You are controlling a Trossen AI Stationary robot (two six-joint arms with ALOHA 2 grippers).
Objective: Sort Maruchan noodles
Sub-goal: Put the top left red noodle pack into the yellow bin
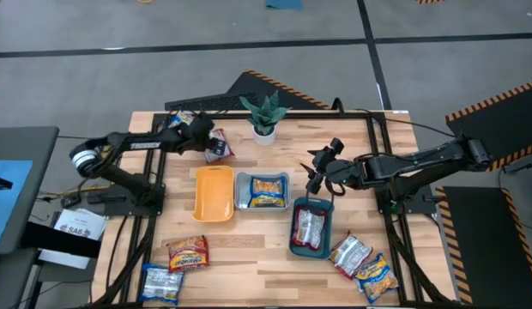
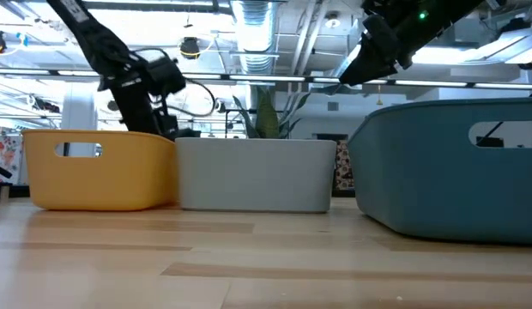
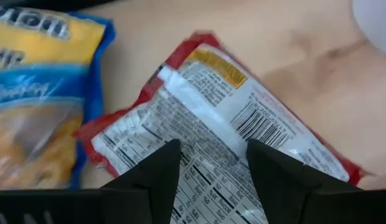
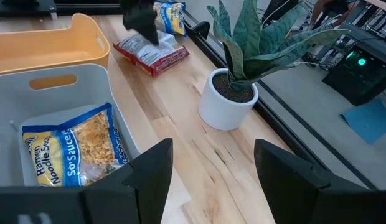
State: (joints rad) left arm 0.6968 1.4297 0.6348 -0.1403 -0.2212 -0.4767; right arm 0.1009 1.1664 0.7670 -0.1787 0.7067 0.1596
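- Sorting looks barely a third done to me: two packets sit in trays and the rest lie loose on the table (image 1: 266, 257).
- Middle of the table, three trays in a row: the orange tray (image 1: 214, 194) looks empty, the clear tray (image 1: 243, 190) holds one yellow-and-blue packet (image 1: 267, 192), and the teal tray (image 1: 295, 238) holds one silver-and-red packet (image 1: 310, 227).
- Near the front left corner lie an orange-red packet (image 1: 188, 253) and another yellow-and-blue one (image 1: 160, 283), untouched.
- Near the front right corner, two more packets (image 1: 363, 266) lie side by side, also waiting.
- At the back left, the left gripper (image 3: 210, 163) hovers right over a red-edged packet (image 3: 224, 118) lying label-down, fingers spread either side of it and not yet closed on it; a yellow-and-blue packet (image 3: 37, 93) lies just beside that one.
- The right gripper (image 4: 208, 171) hangs above the middle of the table, near the back end of the teal tray, fingers apart and carrying nothing.
- My guess is the red-edged packet goes next, probably to the teal tray.
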